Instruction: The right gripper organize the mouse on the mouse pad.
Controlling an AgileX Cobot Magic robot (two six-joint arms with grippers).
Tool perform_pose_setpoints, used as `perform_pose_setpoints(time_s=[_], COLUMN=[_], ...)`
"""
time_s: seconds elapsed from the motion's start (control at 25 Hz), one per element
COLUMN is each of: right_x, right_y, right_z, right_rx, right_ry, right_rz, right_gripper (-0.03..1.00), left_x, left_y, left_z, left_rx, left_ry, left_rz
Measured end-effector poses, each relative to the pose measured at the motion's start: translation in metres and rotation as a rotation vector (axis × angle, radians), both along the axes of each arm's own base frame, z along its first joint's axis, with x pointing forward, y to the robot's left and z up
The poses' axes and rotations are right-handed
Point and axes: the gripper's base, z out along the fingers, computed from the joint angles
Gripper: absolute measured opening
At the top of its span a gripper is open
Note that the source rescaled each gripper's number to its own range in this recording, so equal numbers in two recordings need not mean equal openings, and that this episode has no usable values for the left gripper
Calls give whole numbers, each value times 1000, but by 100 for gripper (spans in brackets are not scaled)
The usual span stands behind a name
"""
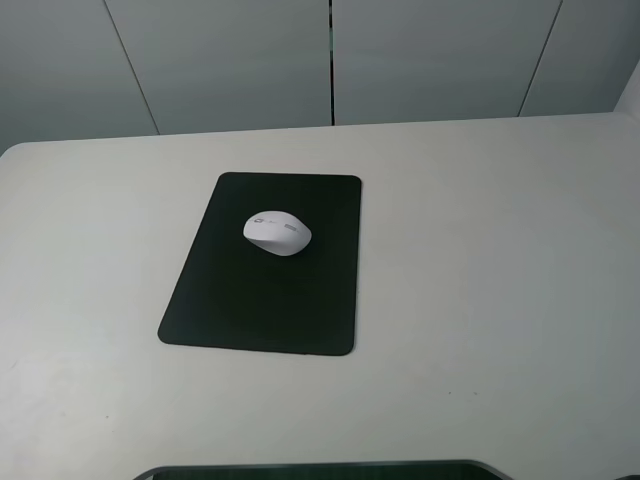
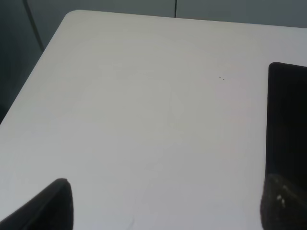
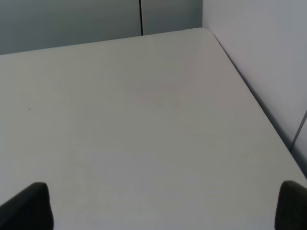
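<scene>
The white mouse point(image 1: 277, 233) lies on the upper middle of the black mouse pad point(image 1: 262, 300), which sits left of the table's centre. Neither arm shows in the exterior high view. In the right wrist view my right gripper point(image 3: 163, 206) is open, its two black fingertips point(image 3: 29, 203) wide apart over bare table; mouse and pad are out of that view. In the left wrist view my left gripper point(image 2: 165, 203) is open too, fingertips point(image 2: 50, 206) wide apart, with one edge of the pad point(image 2: 288, 120) beside it.
The white table point(image 1: 500, 300) has a far edge against grey wall panels point(image 1: 330, 60). Its corner and side edge point(image 3: 230, 62) show in the right wrist view, another corner point(image 2: 72, 17) in the left wrist view. A dark edge point(image 1: 320, 470) lies along the front.
</scene>
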Motion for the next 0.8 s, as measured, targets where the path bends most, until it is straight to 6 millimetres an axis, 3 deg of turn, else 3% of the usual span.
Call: perform_pose_setpoints(time_s=[0.24, 0.8], right_x=[10, 21], right_y=[2, 2], right_z=[-22, -24], right_rx=[33, 5], right_ry=[83, 4], right_rz=[25, 51], right_gripper=[100, 100], left_x=[0, 0], left_y=[0, 0], left_z=[0, 0], left_rx=[0, 0], left_ry=[0, 0], left_rz=[0, 0])
